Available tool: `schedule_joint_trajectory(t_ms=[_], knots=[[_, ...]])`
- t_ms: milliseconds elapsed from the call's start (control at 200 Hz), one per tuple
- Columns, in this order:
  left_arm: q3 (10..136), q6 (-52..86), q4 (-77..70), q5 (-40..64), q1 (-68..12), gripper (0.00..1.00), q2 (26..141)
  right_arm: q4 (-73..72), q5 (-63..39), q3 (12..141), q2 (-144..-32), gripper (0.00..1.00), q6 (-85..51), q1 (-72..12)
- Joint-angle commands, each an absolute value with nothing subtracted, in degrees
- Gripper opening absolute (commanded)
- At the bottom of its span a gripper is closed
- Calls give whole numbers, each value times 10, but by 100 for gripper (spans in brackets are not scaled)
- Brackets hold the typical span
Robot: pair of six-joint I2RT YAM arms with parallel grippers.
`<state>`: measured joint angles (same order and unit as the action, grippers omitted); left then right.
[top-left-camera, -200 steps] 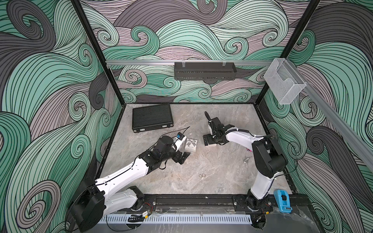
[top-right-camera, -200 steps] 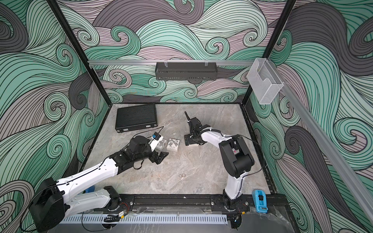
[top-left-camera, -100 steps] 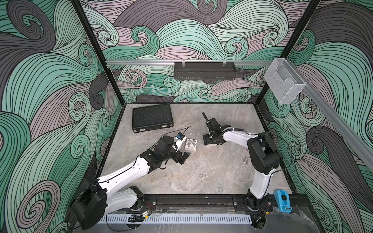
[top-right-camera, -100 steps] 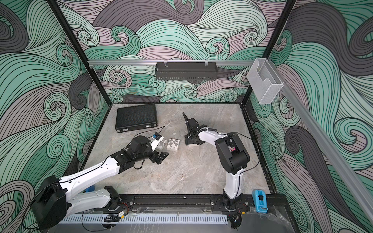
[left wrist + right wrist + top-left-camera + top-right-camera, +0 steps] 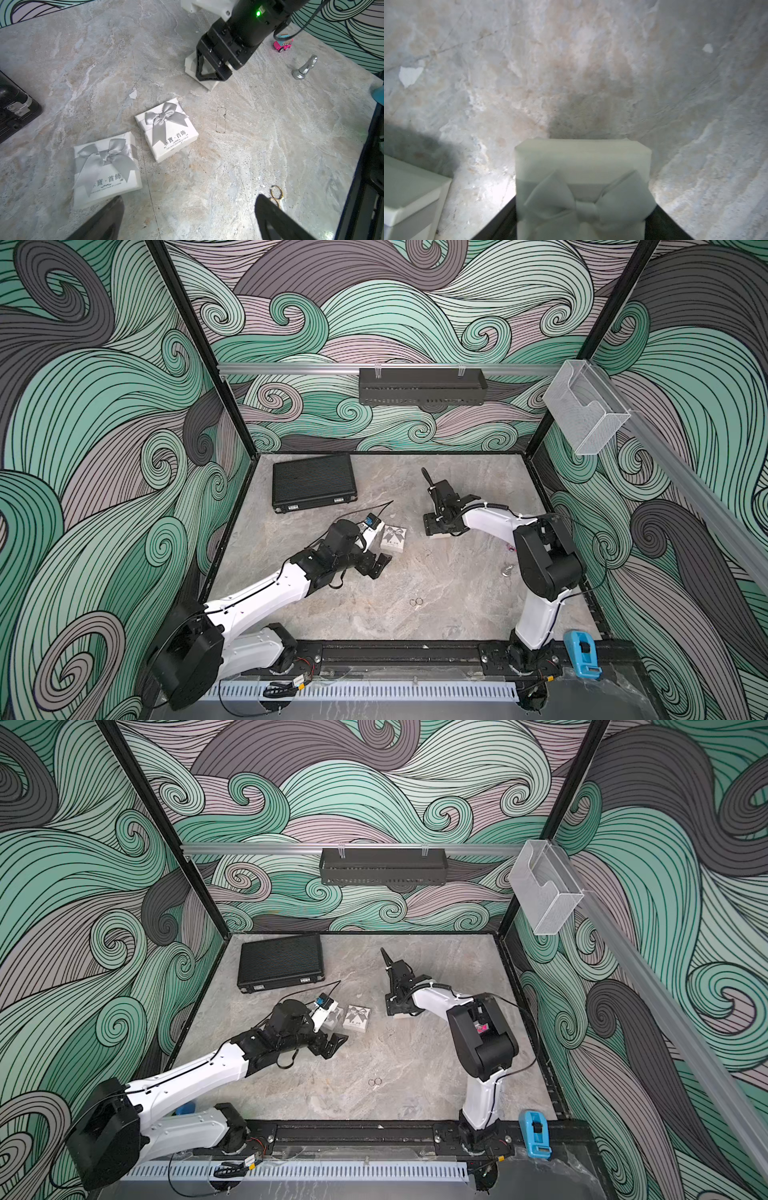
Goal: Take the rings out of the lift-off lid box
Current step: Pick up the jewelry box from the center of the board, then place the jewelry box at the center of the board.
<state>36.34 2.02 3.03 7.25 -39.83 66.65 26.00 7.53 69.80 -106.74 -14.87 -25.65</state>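
Three white boxes with grey bows are on the marble table. My right gripper [image 5: 436,530] [image 5: 583,201] reaches down over one lift-off lid box [image 5: 581,158] [image 5: 209,84], its dark fingers pressed against both sides of the lid. Two other boxes [image 5: 166,129] [image 5: 106,168] lie in front of my left gripper [image 5: 187,224] [image 5: 376,566], which is open and holds nothing. Two thin pale rings [image 5: 417,602] [image 5: 377,1082] [image 5: 276,192] lie loose on the table, next to one left finger in the left wrist view. The inside of the gripped box is hidden.
A black ribbed case [image 5: 313,487] lies at the back left. A small pink-and-teal toy car [image 5: 283,44] and a silvery peg-like piece [image 5: 304,67] sit near the right arm. A blue tape dispenser [image 5: 582,655] stands off the front right corner.
The right gripper's jaws have narrowed onto the box, and the right arm's elbow has shifted a little to the left. The left arm's elbow has shifted a little to the right, while its gripper has barely moved.
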Motion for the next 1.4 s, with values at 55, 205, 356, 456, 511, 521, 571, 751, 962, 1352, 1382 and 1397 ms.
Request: schedule_joint_trajectory(t_ms=[55,205,356,456,511,521,571,751,962,1352,1382,1397], knots=[[379,22,45,81,-399,99,661,263,69,751,-1071,76,-109,-205],[377,20,48,79,-399,99,656,268,45,815,-1124,76,-83,-171],[375,20,50,78,-399,99,652,282,27,872,-1181,76,-73,-154],[374,19,52,77,-399,99,650,291,21,898,-1210,75,-77,-150],[374,19,53,76,-399,99,650,295,25,907,-1218,75,-81,-150],[374,19,53,76,-398,99,650,295,25,908,-1219,75,-81,-150],[375,18,53,76,-399,99,649,299,33,916,-1224,75,-83,-149],[374,18,52,75,-399,99,649,328,50,945,-1242,77,-94,-150],[374,17,54,75,-399,99,647,345,63,959,-1250,81,-104,-147],[373,16,80,74,-399,99,607,379,67,940,-1157,100,-104,-155],[373,16,83,76,-399,99,600,384,69,931,-1139,100,-106,-160],[373,16,85,76,-399,99,596,385,69,925,-1130,100,-108,-162]])
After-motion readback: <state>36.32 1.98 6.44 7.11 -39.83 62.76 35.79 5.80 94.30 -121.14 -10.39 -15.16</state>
